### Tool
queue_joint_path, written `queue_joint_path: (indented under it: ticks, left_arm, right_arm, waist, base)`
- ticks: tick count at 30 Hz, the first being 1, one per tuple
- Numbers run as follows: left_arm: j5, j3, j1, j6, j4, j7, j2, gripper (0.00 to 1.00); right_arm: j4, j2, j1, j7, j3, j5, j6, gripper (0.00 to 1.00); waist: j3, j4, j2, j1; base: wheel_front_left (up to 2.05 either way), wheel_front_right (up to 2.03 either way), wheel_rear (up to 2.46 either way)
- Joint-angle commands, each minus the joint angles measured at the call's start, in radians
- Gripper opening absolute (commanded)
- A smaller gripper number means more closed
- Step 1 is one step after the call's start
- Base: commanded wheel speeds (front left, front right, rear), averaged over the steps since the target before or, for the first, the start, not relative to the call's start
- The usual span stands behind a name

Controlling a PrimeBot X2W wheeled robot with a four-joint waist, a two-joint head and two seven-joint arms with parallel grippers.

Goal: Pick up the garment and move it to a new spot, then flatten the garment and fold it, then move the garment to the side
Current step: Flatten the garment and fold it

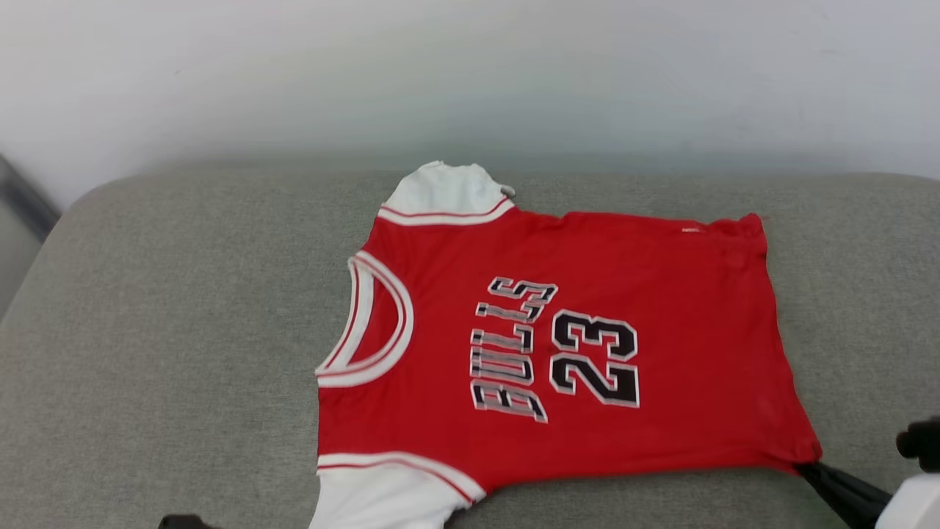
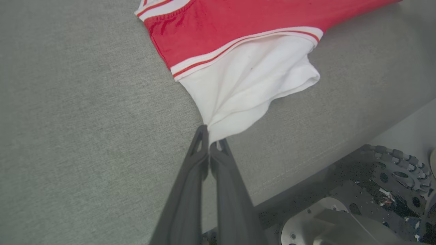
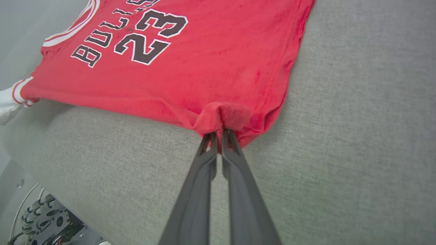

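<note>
Flattening looks like the step in hand: the grey cushion (image 1: 183,330) carries the shirt (image 1: 661,294), spread face up ahead of both pairs of jaws. The left jaws are clamped together on the white sleeve (image 2: 252,78); the right jaws are clamped on the red hem corner (image 3: 221,115), with cloth bunched at each tip. I judge an even, low pull on both best, to avoid new creases. Bare cushion lies wide outside each pair of jaws, but is narrow beyond the shirt. Its front edge runs close behind them, leaving little room backward.
</note>
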Motion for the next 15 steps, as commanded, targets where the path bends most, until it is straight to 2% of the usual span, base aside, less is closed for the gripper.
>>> queue_joint_path:
  ticks: [1,5,9,15]
  left_arm:
    - [-0.013,0.001,0.025,0.004,-0.017,0.007,0.017,0.00]
    - [-0.029,-0.021,0.072,-0.005,-0.062,0.030,0.053,0.00]
    - [-0.026,-0.022,0.069,-0.017,-0.078,0.017,0.046,0.00]
    - [-0.008,0.025,-0.004,-0.026,-0.112,-0.015,0.052,0.00]
  right_arm:
    - [-0.016,-0.011,0.032,0.001,-0.017,0.009,-0.001,0.00]
    - [-0.056,-0.013,0.112,0.010,-0.076,0.031,-0.001,0.00]
    - [-0.108,0.002,0.157,0.028,-0.131,0.035,-0.001,0.00]
    - [-0.175,0.014,0.176,0.086,-0.206,0.008,-0.001,0.00]
  waist:
    - [-0.004,-0.005,-0.0001,0.0004]
    - [-0.014,-0.013,-0.0001,0.0004]
    - [-0.016,-0.023,-0.0001,0.0004]
    - [-0.009,-0.033,-0.0001,0.0004]
  base:
    - [0.00,0.00,0.00]
    - [0.00,0.00,0.00]
    - [0.00,0.00,0.00]
    - [0.00,0.00,0.00]
